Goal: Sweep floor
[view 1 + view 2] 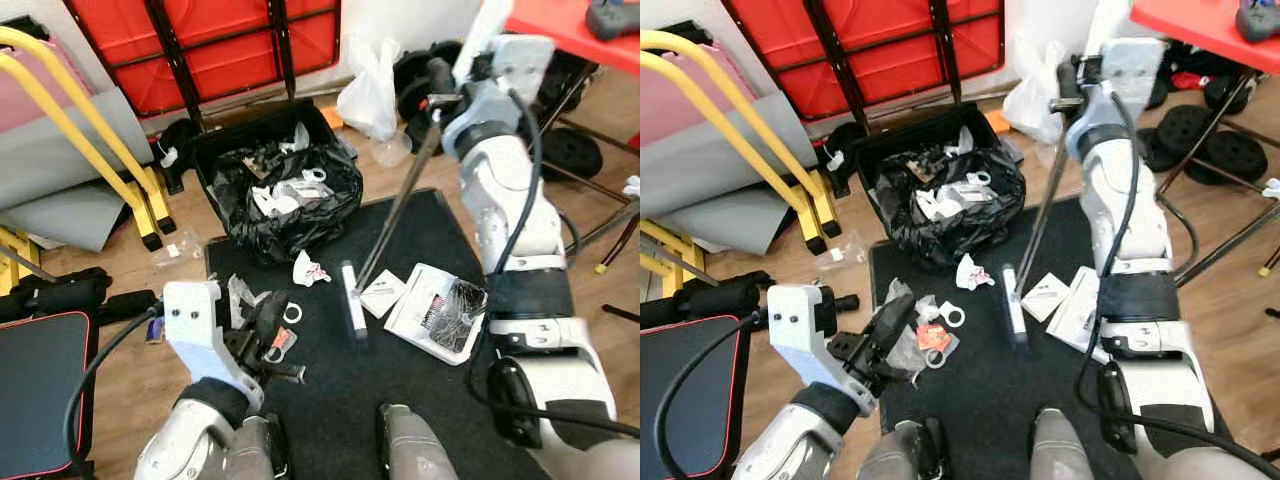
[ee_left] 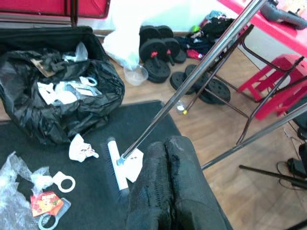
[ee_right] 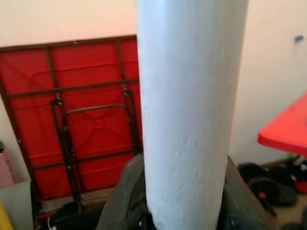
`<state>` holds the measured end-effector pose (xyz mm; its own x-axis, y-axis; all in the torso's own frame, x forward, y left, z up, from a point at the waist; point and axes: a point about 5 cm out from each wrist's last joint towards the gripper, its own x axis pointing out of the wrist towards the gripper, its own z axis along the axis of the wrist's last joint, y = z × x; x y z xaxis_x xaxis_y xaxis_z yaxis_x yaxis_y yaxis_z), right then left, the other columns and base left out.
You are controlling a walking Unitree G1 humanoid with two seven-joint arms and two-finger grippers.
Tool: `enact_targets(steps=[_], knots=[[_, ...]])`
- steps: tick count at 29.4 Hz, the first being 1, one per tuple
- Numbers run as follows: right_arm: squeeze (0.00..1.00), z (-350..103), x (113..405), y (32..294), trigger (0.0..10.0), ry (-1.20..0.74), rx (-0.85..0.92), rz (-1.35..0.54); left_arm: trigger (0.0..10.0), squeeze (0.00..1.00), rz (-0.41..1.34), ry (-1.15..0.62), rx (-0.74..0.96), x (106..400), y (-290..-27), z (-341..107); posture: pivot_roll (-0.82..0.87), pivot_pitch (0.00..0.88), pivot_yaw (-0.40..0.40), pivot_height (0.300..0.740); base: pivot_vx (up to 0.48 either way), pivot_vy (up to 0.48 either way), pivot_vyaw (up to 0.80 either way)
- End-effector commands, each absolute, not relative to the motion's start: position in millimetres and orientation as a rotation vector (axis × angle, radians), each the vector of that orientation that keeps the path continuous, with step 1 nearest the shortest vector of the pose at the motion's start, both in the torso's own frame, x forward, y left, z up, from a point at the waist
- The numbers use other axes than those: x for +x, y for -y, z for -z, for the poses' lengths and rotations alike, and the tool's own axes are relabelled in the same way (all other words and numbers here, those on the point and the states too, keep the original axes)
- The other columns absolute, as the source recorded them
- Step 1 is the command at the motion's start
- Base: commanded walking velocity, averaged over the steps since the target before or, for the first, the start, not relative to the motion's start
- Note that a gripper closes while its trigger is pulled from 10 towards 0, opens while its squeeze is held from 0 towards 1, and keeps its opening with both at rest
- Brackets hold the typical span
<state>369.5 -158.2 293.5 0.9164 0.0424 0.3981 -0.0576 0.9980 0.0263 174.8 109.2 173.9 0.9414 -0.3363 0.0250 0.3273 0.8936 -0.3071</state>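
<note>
Right tool (image 1: 1072, 75) raised, gripping broom (image 1: 352, 300)

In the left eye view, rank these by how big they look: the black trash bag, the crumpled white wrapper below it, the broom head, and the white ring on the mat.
Largest to smallest:
1. black trash bag
2. broom head
3. crumpled white wrapper
4. white ring

The broom head and wrapper look close in size.

The head cameras looked steeply down on the dark mat (image 1: 400, 400); both caught the bin bag (image 1: 950, 205) at the mat's far edge. The left wrist camera faced across the mat toward the bag. The right wrist camera pressed close against a white handle (image 3: 189, 110).
</note>
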Motion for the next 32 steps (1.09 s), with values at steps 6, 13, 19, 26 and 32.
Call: enact_targets(steps=[6,13,19,26,32], knots=[[0.0,-302.1,378.1,157.8,10.0,0.472,0.074,-0.001,10.0,0.0,0.311,-0.049,-0.297,172.7,-111.1,-169.5,-0.11,0.156,-0.002,0.74,0.0,0.0,0.0],[0.0,-291.2,381.4,154.7,10.0,0.421,0.108,-0.008,10.0,0.0,0.3,-0.041,-0.299,172.0,-111.7,-170.2,-0.11,0.155,-0.005,0.74,0.0,0.0,0.0],[0.0,-281.3,370.2,138.4,10.0,0.413,0.082,-0.134,10.0,0.0,0.263,-0.018,-0.284,180.6,-115.5,-168.4,-0.13,0.13,-0.003,0.74,0.154,0.0,-0.4],[0.0,-281.2,368.5,122.2,10.0,0.423,0.073,-0.206,10.0,0.0,0.235,0.003,-0.272,190.2,-119.5,-165.6,-0.14,0.102,-0.004,0.74,0.41,0.0,-0.34],[0.0,-280.9,363.7,108.2,10.0,0.428,0.142,-0.282,10.0,0.0,0.228,0.008,-0.271,192.9,-120.3,-164.1,-0.13,0.101,-0.008,0.74,0.417,0.0,-0.27]])
